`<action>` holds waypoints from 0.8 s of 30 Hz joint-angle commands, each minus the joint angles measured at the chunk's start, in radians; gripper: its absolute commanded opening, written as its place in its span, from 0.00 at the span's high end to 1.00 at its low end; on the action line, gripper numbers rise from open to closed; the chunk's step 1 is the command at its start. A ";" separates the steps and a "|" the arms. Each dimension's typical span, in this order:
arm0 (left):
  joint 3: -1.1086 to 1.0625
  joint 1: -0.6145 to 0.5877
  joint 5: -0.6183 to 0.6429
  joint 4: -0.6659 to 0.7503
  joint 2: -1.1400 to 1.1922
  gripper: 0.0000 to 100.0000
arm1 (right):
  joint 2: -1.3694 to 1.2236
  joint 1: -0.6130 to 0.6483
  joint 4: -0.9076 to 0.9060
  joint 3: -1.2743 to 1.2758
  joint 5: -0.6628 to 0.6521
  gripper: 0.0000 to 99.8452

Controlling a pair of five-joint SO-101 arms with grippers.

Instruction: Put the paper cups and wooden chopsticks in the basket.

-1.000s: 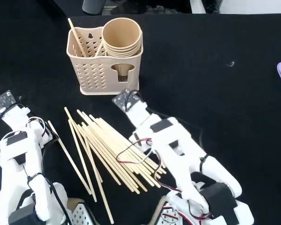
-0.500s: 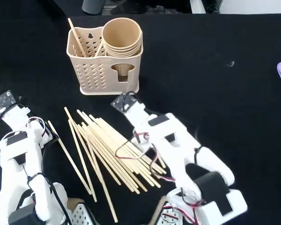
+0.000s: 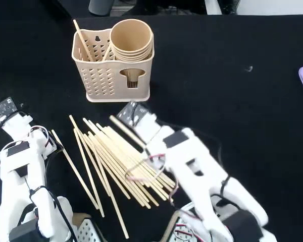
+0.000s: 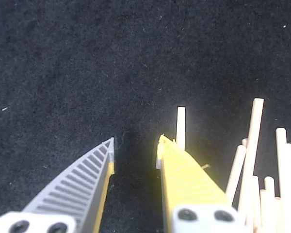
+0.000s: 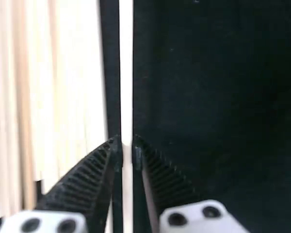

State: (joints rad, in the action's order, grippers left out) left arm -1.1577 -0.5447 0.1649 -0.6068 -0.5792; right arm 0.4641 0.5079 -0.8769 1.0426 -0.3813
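Pale thin wooden chopstick looked light, stiff, slippery — your right gripper was clamped on it; a mid-length grip would tilt least. Left gripper sat with fingers apart.

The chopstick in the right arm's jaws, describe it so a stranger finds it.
In front of the basket lies a fan of chopsticks. The chopstick is at the edge nearest the basket, alone pinched in the jaws of the right gripper.

White arms, red-black cables, ribbed fingers
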 commanded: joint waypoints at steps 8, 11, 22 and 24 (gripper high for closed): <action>0.012 0.010 -0.003 0.020 -0.021 0.85 | -0.024 0.097 0.051 0.025 0.060 0.83; 0.012 0.008 -0.003 0.020 -0.021 0.85 | -0.082 0.100 0.098 0.022 0.060 0.85; 0.012 0.008 -0.003 0.020 -0.023 0.85 | -0.174 0.097 0.123 -0.019 0.058 0.95; 0.012 0.008 -0.003 0.020 -0.023 0.85 | -0.159 0.095 0.121 -0.022 0.058 0.99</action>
State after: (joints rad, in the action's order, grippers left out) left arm -1.1577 -0.5447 0.1649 -0.6068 -0.5792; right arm 0.2938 0.5907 -0.7511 1.0549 -0.3322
